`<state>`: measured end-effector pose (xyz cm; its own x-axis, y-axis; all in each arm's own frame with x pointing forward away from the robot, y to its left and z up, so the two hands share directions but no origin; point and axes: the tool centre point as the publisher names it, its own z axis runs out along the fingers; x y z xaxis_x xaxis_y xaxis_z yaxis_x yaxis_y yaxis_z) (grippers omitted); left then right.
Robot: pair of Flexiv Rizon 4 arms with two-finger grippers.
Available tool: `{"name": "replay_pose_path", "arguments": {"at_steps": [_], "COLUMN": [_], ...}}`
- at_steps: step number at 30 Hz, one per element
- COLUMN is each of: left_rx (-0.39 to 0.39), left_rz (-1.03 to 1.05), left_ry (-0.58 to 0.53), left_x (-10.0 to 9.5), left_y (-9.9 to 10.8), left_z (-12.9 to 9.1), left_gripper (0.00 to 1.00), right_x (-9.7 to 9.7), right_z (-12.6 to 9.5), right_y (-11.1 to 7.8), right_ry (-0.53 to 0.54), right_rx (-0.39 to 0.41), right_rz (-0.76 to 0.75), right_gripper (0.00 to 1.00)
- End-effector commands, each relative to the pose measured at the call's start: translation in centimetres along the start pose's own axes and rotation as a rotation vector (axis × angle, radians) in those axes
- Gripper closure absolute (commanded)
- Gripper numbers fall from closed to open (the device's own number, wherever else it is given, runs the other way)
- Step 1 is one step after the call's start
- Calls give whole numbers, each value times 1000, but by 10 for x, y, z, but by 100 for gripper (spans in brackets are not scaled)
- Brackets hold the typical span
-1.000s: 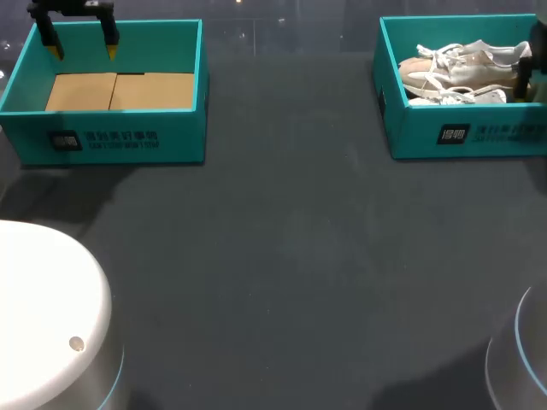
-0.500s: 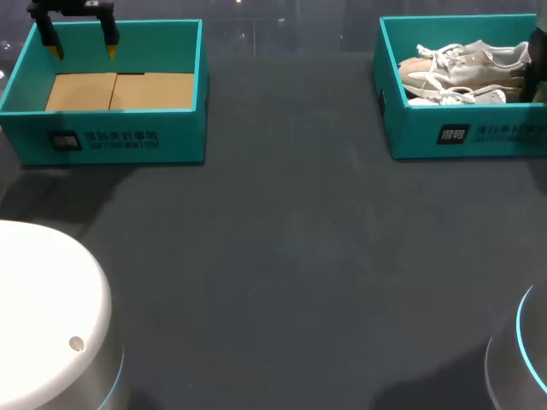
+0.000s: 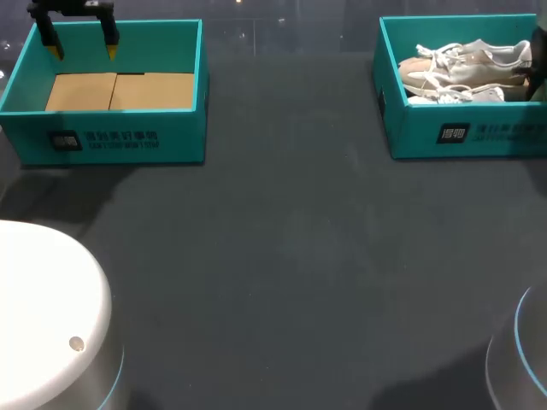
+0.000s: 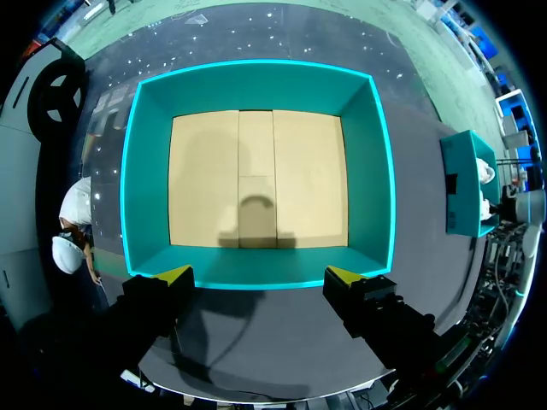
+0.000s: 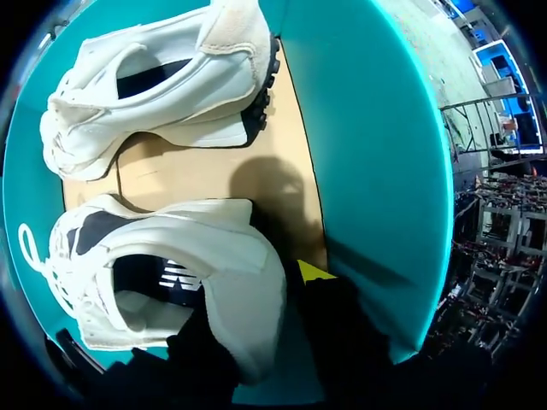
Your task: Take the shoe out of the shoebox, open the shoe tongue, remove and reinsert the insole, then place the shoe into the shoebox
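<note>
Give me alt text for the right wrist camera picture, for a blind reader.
The right gripper sits at the heel of a white lace-up sneaker inside a teal cardboard shoebox. A second white sneaker lies beside it on the box's tan floor.

Robotics lab bench, as I see it from my head camera: a dark matte worktop flanked by the rounded housings of my left arm and right arm, each edged with a thin blue light ring. Two matching teal boxes sit at the far corners like staged test props. The left shoebox shows only its cardboard floor, and the right shoebox holds a pair of white shoes.
</note>
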<state>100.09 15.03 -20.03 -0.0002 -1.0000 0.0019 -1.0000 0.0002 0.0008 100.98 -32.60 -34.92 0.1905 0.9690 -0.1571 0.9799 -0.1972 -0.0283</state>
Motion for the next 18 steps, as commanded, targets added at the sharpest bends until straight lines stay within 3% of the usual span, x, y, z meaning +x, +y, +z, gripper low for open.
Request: {"name": "replay_pose_path", "arguments": {"at_steps": [1,18], "left_rx": [0,0], "left_rz": [0,0], "left_ry": [-1,-1], "left_x": [0,0], "left_y": [0,0], "left_z": [0,0], "left_gripper": [0,0], "right_x": [-1,-2], "right_z": [-16,-49], "right_y": [-5,5], "right_ry": [-6,-36], "right_rx": [-21,-55], "right_rz": [9,34], "right_gripper": [100,100]}}
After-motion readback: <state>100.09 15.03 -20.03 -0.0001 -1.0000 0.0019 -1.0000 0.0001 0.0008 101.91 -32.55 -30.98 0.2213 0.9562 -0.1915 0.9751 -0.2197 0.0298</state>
